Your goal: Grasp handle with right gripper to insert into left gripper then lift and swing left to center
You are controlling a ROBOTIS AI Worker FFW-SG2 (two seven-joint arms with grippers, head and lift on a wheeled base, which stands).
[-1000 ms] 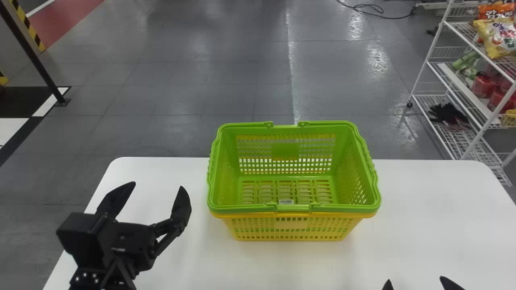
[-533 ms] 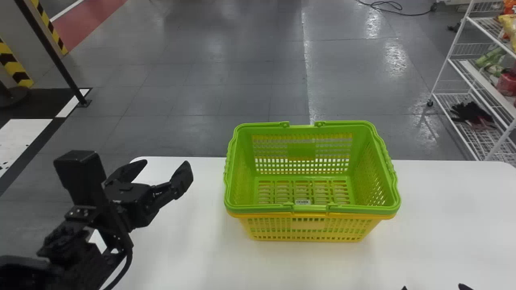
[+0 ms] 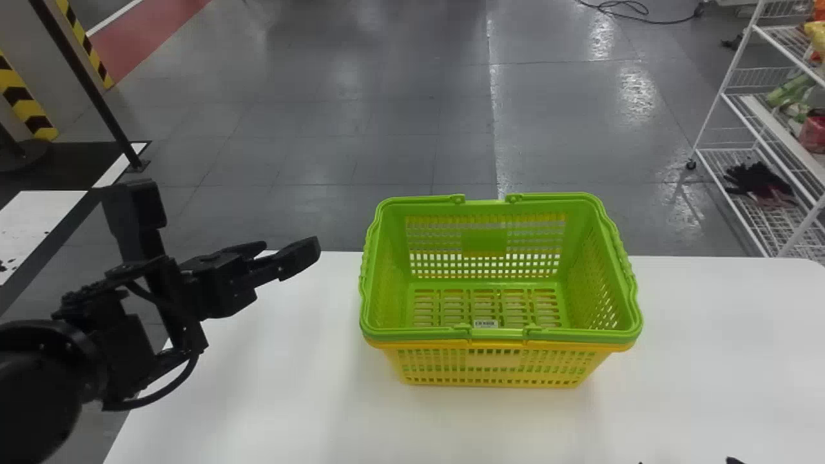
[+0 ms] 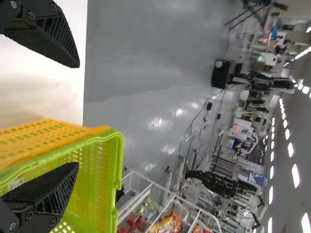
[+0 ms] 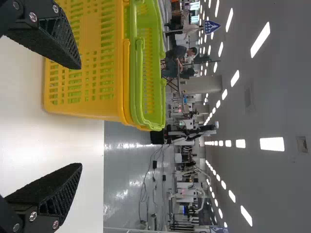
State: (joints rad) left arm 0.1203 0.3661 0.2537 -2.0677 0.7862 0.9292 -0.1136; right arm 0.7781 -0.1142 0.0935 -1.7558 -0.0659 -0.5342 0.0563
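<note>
A green basket (image 3: 485, 250) is nested in a yellow basket (image 3: 493, 370) on the white table, its handles (image 3: 496, 334) folded down along the rim. Left of the baskets my left gripper (image 3: 289, 247) is held over the table's far left part, its fingers pointing toward the far right. Those fingers are apart around nothing in the left wrist view, the left gripper (image 4: 77, 115) beside the green basket (image 4: 104, 170). At the head view's bottom edge, right of the baskets, are the tips of my right gripper (image 3: 687, 461). The right gripper (image 5: 80, 116) stands open before the yellow basket (image 5: 85, 80), touching nothing.
The white table (image 3: 290, 386) reaches out on both sides of the baskets and ends just behind them. Beyond its far right corner stands a white wire shelf (image 3: 741, 129) with goods, and a dark post (image 3: 84, 84) rises at the far left.
My left gripper has swung from pointing away over the table toward the baskets' side, and its arm has come further into view. The head view has turned left, shifting the baskets rightward in it.
</note>
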